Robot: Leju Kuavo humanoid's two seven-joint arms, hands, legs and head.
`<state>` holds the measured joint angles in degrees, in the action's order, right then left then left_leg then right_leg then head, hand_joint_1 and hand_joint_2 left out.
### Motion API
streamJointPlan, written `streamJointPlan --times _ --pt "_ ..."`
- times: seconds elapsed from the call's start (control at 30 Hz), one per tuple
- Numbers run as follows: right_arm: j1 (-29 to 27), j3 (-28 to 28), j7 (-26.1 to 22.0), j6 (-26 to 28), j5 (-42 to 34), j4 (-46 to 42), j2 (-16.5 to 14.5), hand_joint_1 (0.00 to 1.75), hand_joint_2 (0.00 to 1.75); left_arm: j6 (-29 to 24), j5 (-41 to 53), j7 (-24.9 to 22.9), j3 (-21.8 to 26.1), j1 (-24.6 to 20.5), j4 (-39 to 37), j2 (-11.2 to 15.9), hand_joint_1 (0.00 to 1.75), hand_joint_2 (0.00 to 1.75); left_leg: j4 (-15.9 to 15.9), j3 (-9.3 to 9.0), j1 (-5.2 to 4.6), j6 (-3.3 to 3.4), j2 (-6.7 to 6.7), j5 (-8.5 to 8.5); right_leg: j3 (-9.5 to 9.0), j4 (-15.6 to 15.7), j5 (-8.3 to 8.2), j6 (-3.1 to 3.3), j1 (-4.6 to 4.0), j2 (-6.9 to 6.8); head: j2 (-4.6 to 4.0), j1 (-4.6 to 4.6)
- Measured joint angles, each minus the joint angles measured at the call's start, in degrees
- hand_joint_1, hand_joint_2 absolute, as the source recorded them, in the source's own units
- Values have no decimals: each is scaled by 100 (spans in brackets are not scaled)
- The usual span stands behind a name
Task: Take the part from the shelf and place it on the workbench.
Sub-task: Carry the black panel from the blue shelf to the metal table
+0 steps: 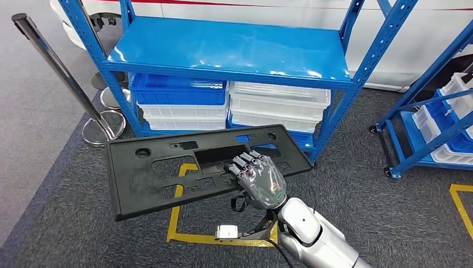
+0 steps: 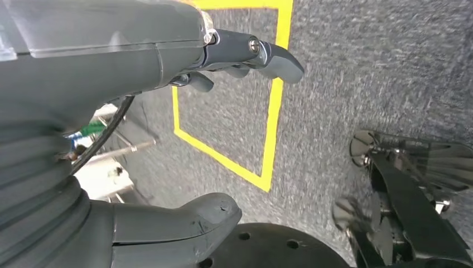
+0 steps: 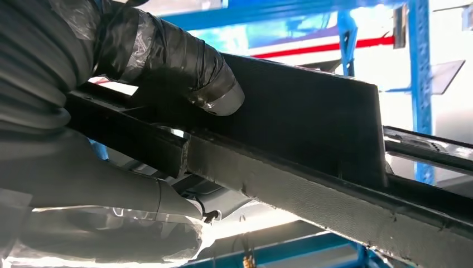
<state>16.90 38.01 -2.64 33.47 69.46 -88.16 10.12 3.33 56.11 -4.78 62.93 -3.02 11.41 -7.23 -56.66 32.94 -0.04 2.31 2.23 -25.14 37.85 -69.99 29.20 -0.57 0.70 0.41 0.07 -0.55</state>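
The part is a long flat black plastic panel (image 1: 167, 167) with several cut-outs. It hangs in the air in front of the blue shelf (image 1: 223, 53), tilted, its left end lower. My right hand (image 1: 257, 174) grips its near edge right of the middle, fingers on top. In the right wrist view the thumb (image 3: 189, 78) presses one face of the panel (image 3: 312, 123) and the fingers lie over its top face. My left hand (image 2: 167, 139) hangs over the carpet with fingers apart and nothing in it.
Blue and white bins (image 1: 234, 106) fill the shelf's lower level. A second blue rack (image 1: 440, 123) stands at the right. A metal barrier post (image 1: 61, 72) with round bases (image 1: 103, 128) stands at the left. Yellow tape (image 1: 178, 223) marks the grey carpet.
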Motion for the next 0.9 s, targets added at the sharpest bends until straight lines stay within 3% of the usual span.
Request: streamJointPlan --times 0.07,0.13,0.2,0.27,0.33,0.4,0.43,0.47,0.5,0.57,0.6,0.63,0.7,0.73,0.8,0.83,0.9 --pt "-31 -11 -1 20 7 7 -8 175 175 -4 -8 49 -2 -5 0 -7 0 175 -24 69 -11 -38 98 53 -573 821 -83 87 -8 224 0 1" --pt "-58 -31 -3 50 19 10 -10 175 175 -4 -1 76 -4 -8 0 -12 0 175 -34 116 5 -103 195 109 -803 1206 -51 128 -27 325 0 0" --pt "-75 -44 -6 69 48 16 -13 175 175 -4 8 84 -4 -3 0 -2 0 175 -45 156 23 -173 258 143 -798 1261 -86 146 -25 207 0 -2" --pt "-79 -50 -11 74 73 18 -21 175 175 -4 20 84 -5 1 0 13 0 175 -261 279 15 -234 103 -22 -799 1317 -130 192 13 73 0 1" --pt "-94 -60 -17 77 83 21 -25 175 175 3 33 88 -8 -2 0 20 0 175 -912 568 36 -299 -108 -407 -782 1330 -154 222 27 -62 0 3" --pt "-118 -77 -20 78 89 31 -24 175 175 14 39 103 -10 -1 0 19 0 175 -1626 870 80 -360 -169 -676 -751 1305 -153 221 24 -207 0 3" --pt "-127 -84 -20 78 94 38 -23 175 175 16 40 112 -10 2 0 19 0 175 -1753 909 97 -382 -185 -666 -741 1293 -149 216 24 -277 0 4" --pt "-132 -90 -20 78 101 45 -23 175 175 17 42 119 -11 5 0 19 0 175 -1642 828 111 -397 -207 -546 -737 1280 -141 205 27 -343 0 4" --pt "-133 -94 -20 78 106 50 -22 175 175 17 42 124 -11 8 0 21 0 175 -1306 634 121 -403 -249 -351 -740 1266 -128 188 31 -405 0 4" --pt "-132 -107 -20 78 110 54 -22 175 175 17 42 132 -14 5 0 23 0 175 -494 180 97 -378 -432 -74 -748 1241 -94 136 22 -511 0 4" --pt "-131 -114 -20 78 110 54 -21 175 175 17 42 136 -16 1 0 23 0 175 -252 52 70 -338 -507 -21 -754 1232 -83 107 11 -558 0 4" --pt "-130 -120 -20 78 111 54 -21 175 175 16 42 139 -17 -2 0 22 0 175 -146 4 42 -293 -544 -35 -757 1226 -76 79 -5 -601 0 3" --pt "-127 -132 -20 78 117 54 -20 175 175 16 42 151 -17 1 0 22 0 175 -123 25 28 -199 -463 -31 -770 1225 -67 17 -17 -683 0 1" --pt "-126 -137 -20 78 125 54 -18 175 175 16 40 160 -17 4 0 19 0 175 -96 25 39 -159 -405 -26 -767 1200 -35 -15 -9 -630 0 0" --pt "-131 -155 -20 83 149 53 -8 175 175 20 34 181 -17 6 0 8 0 175 -63 30 64 -77 -300 9 -633 883 207 -56 20 -355 0 -1" --pt "-142 -172 -20 87 160 52 7 175 175 23 28 193 -16 3 0 1 0 175 -60 40 61 -50 -249 22 -478 545 400 -60 27 -194 0 -1" --pt "-195 -210 -19 94 186 51 53 175 175 27 8 214 -15 -6 0 -18 0 175 -65 66 42 -15 -116 40 -87 -249 726 -55 20 -73 0 -1"
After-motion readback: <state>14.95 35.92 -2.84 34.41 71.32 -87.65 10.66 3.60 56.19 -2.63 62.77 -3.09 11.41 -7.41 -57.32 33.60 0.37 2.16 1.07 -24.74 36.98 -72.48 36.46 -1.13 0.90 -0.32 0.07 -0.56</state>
